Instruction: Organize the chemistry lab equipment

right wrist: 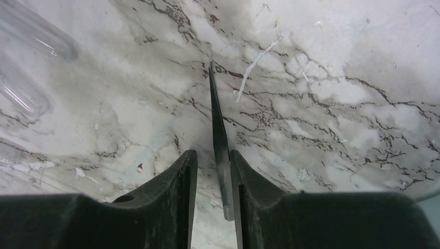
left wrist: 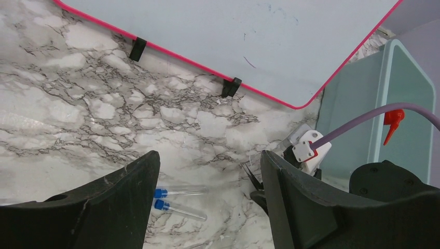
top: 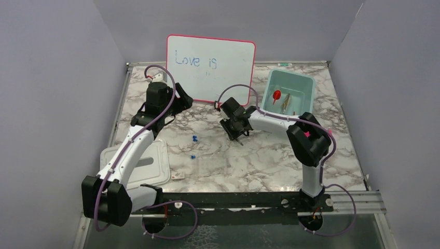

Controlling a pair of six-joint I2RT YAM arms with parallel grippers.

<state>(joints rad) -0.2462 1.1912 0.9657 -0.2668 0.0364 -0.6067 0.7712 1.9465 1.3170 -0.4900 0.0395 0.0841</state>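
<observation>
Checking in from the remote station. My right gripper (right wrist: 212, 155) is down low over the marble table (top: 259, 161), about mid-table and just near of the pink-framed whiteboard (top: 210, 67). Its jaws are pulled in narrow around a thin dark metal tool (right wrist: 220, 140). The tool stands on edge with its pointed tip aimed away from the wrist, and it sits against the right-hand finger. There's a sliver of table showing on the other side, so honestly I can't tell if it's properly pinched. My left gripper (left wrist: 209, 158) is up at the far left by the whiteboard's left edge, jaws spread wide with nothing between them. Two blue-capped tubes (left wrist: 179, 209) lie flat on the marble left of centre, close together and near of that gripper. The teal bin (top: 310, 88) is at the far right, with the clear squeeze bottle with red nozzle (top: 276, 95) inside, plus a couple of brownish tools (top: 286, 102) beside it. A white lid (top: 155, 166) sits at the near left under my left arm.
</observation>
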